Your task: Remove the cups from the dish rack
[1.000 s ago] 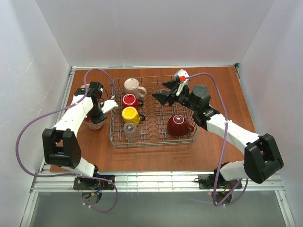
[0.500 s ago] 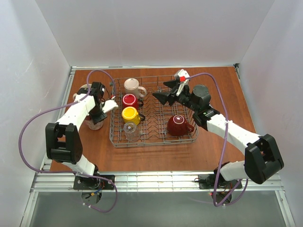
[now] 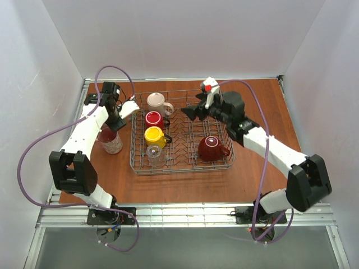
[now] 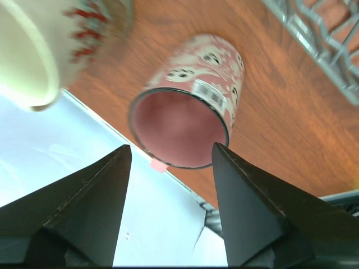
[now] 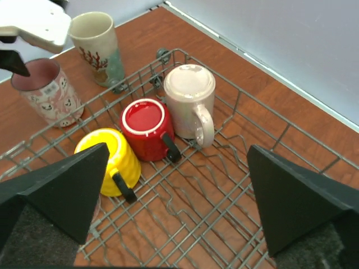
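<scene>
The grey wire dish rack (image 3: 185, 168) stands mid-table. In its left part are a beige mug (image 3: 157, 103), a red mug (image 3: 152, 119), a yellow mug (image 3: 153, 135) and a clear glass (image 3: 155, 156). A dark red mug (image 3: 211, 147) sits at its right. A pink cup (image 3: 110, 140) stands upright on the table left of the rack, beside a cream cup (image 5: 96, 45). My left gripper (image 3: 130, 108) hangs open above and behind the pink cup (image 4: 190, 101), holding nothing. My right gripper (image 3: 190, 112) is wide open over the rack's middle (image 5: 235, 185), empty.
White walls close in the brown table on three sides. A metal rail (image 3: 185, 216) runs along the near edge by the arm bases. Purple cables loop above both arms. The left wall lies close behind the two cups on the table.
My left gripper opened, let go of the pink cup on the table and drew up and back. My right gripper shifted slightly left over the rack and opened a little wider.
</scene>
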### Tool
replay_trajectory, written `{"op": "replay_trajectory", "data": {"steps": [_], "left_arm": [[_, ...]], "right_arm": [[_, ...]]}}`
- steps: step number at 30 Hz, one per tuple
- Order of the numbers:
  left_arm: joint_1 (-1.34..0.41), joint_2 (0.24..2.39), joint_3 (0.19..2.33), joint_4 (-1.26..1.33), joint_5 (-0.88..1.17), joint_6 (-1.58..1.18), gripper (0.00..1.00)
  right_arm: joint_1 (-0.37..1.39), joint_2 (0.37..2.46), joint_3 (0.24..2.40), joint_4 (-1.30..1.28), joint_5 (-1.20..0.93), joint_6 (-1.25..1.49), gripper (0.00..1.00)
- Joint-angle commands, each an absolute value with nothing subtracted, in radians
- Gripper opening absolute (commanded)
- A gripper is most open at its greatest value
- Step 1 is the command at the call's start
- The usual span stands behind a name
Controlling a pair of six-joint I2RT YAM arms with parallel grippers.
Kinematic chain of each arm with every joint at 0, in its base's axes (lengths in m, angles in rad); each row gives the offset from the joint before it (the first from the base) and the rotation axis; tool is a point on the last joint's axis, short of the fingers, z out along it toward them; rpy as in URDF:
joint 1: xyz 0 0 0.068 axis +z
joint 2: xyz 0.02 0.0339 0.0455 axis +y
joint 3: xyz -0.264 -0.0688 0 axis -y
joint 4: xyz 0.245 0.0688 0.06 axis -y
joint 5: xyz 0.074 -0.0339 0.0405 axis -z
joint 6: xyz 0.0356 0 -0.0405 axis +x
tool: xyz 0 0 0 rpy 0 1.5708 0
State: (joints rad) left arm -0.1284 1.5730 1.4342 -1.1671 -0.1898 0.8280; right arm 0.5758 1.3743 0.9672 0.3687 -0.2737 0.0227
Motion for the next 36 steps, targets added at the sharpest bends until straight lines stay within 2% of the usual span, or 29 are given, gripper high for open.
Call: {"op": "replay_trajectory", "data": {"steps": [1,4,8,11,14,18,22,26,28,29,30,31,36], "left_arm": [[-0.135,1.503,1.511,-1.195,-0.123,0.804,0.55],[-0.135,1.482,1.569,-1.169,-0.048,0.744,0.56],[-0.137,1.456,1.614,-1.137,0.041,0.678,0.57],[-0.137,1.434,1.643,-1.123,0.191,0.643,0.58],[-0.137,1.424,1.646,-1.118,0.309,0.621,0.59],[-0.153,1.439,1.628,-1.103,0.452,0.591,0.60],[-0.176,1.457,1.615,-1.085,0.462,0.565,0.60],[-0.187,1.451,1.605,-1.078,0.468,0.569,0.60],[-0.190,1.439,1.594,-1.074,0.463,0.575,0.60],[-0.192,1.434,1.589,-1.066,0.459,0.578,0.60],[-0.192,1.431,1.586,-1.065,0.457,0.580,0.60],[-0.192,1.428,1.577,-1.060,0.454,0.581,0.60],[-0.193,1.404,1.557,-1.054,0.445,0.601,0.60]], "right_arm": [[0.561,1.469,1.208,0.152,-0.311,-0.107,0.92],[0.561,1.572,1.349,0.002,-0.296,-0.159,0.80],[0.557,1.562,1.348,-0.069,-0.258,-0.207,0.80],[0.557,1.533,1.381,-0.268,-0.134,-0.251,0.79],[0.557,1.448,1.280,-0.399,-0.034,-0.360,0.77],[0.555,1.298,1.106,-0.469,-0.067,-0.578,0.78],[0.551,1.133,0.977,-0.515,-0.155,-0.753,0.80],[0.509,1.075,0.911,-0.552,-0.141,-0.877,0.80],[0.471,1.104,0.928,-0.574,-0.175,-0.913,0.76],[0.466,1.117,0.933,-0.575,-0.184,-0.919,0.71],[0.463,1.147,0.937,-0.577,-0.189,-0.925,0.58],[0.459,1.166,0.946,-0.577,-0.189,-0.925,0.56],[0.448,1.262,0.971,-0.617,-0.176,-0.931,0.58]]}}
